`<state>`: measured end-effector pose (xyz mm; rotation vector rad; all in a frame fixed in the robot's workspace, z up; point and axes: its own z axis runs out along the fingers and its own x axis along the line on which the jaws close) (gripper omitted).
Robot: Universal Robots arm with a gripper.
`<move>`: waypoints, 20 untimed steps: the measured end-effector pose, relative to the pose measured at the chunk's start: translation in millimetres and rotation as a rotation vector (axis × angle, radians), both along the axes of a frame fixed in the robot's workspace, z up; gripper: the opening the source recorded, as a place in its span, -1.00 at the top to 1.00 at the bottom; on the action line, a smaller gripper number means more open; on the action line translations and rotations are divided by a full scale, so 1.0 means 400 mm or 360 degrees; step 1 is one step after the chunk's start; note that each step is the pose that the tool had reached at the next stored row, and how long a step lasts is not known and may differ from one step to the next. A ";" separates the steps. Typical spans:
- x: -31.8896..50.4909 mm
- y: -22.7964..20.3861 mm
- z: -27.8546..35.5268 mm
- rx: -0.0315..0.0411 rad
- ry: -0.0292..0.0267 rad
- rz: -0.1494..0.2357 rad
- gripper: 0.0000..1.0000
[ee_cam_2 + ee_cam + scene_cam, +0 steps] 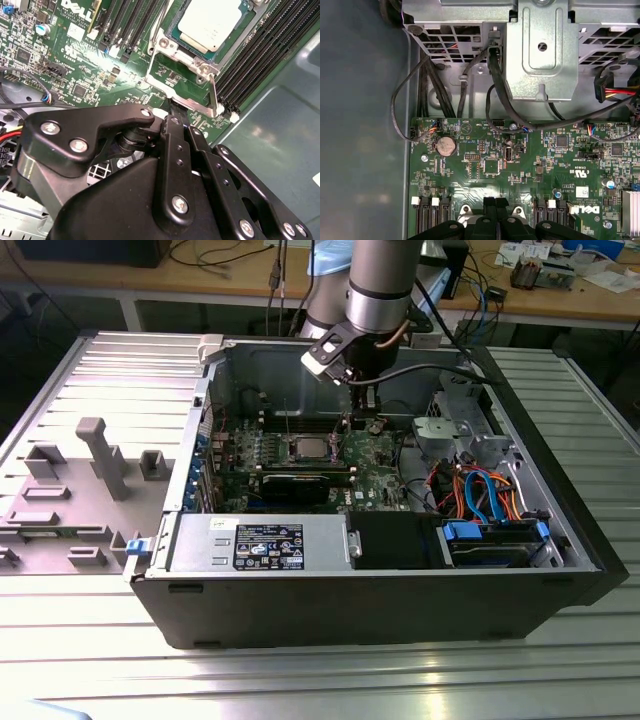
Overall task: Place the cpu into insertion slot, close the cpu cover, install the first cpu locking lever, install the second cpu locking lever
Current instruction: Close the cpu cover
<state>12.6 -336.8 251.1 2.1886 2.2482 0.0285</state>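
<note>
1. Over the open computer case point(380, 610), the exterior view takes in the whole scene: the arm point(380, 290) reaches down inside, and its gripper point(366, 420) hangs just above the green board point(375, 475), beside the insertion slot point(291, 447) on the exterior view's right.
2. Closer in, the second wrist view shows the cpu point(210, 20) lying in the slot, its pale top facing up, with the silvery cpu cover point(197, 61) standing open beside it. A thin metal lever point(214, 95) runs along the frame's edge next to the long black memory slots point(260, 55).
3. The first wrist view looks the other way, across the board to a coin battery point(446, 145), black cables point(495, 90) and the grey drive cage point(540, 45).
4. The case lies on its side on a ribbed metal table point(300, 680). A grey fixture tray point(70, 490) rests on the exterior view's left, and wooden benches point(200, 280) strewn with cables stand behind.
5. In both wrist views the two black fingers point(489, 202) sit drawn close together, almost touching. Their tips meet at the edge of the socket's metal frame; whether they pinch anything there I cannot tell.
</note>
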 end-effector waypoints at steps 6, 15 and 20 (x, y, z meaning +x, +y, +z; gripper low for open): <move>-0.007 0.000 0.000 0.0000 -0.00001 0.0000 0.79; -0.018 0.000 0.000 0.0000 0.00000 0.0000 0.79; -0.024 0.000 0.000 0.0000 0.00001 0.0000 0.79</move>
